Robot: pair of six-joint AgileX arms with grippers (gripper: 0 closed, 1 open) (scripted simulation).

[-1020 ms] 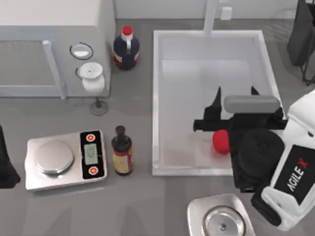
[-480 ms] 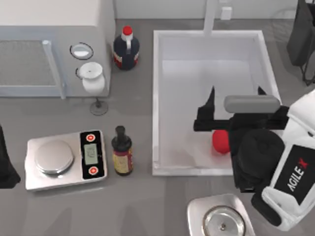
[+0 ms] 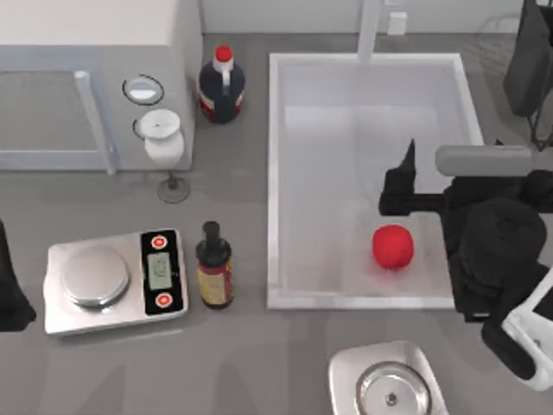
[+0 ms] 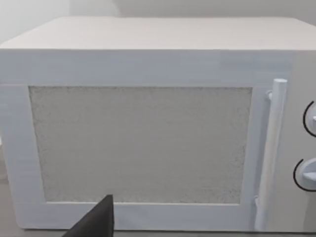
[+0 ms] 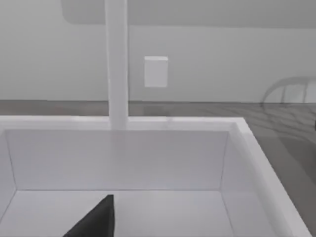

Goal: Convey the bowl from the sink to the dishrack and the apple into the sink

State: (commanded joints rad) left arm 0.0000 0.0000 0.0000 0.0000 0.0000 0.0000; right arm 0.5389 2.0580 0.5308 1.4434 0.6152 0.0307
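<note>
The apple [image 3: 393, 246] lies free on the floor of the sink [image 3: 275, 173], near the middle of the front wall — small, round, smooth, probably light and ready to roll. The right gripper [image 3: 449, 177] hovers just behind it; whether it is spread or closed I cannot tell. The left arm is parked at the table's left edge.

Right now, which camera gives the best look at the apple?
The top view: the apple lies whole and unobstructed on the floor of the sink, near its front wall, with the right gripper above and apart from it. The right wrist view looks across the sink's far end toward the faucet; the left wrist view faces the microwave.
</note>
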